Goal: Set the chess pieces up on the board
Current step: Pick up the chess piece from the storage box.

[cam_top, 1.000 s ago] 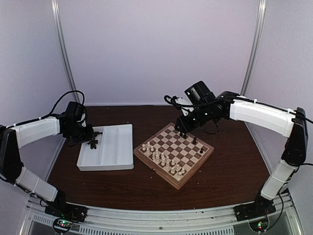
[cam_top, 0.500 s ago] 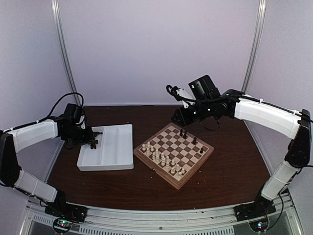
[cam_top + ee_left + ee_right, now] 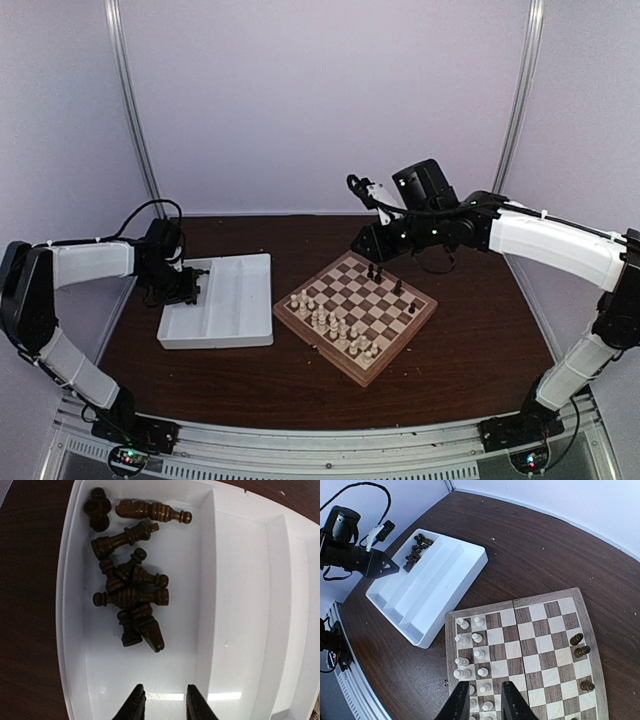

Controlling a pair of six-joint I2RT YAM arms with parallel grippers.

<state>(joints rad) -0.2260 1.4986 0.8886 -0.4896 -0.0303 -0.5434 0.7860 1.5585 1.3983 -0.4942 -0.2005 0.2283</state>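
Several dark chess pieces [image 3: 127,587] lie in a heap in the left compartment of a white tray [image 3: 210,580]. My left gripper [image 3: 165,705] hovers over that compartment just short of the heap, open, with only bare tray floor between its fingers; from above the left gripper [image 3: 190,290] sits at the tray's left side. The board [image 3: 300,325] lies mid-table with a few dark chess pieces [image 3: 378,274] standing along its far right edge. My right gripper [image 3: 484,705] hangs high above the board [image 3: 450,645], open and empty.
Cream-white pieces [image 3: 479,655] fill two rows on the board's near left side. The tray [image 3: 235,300] lies just left of the board, its other compartments holding nothing. Dark brown tabletop [image 3: 480,340] surrounds both.
My right gripper has risen and pulled back from the board's far corner, where two dark pieces now show. My left gripper has opened a little wider and shifted over the tray.
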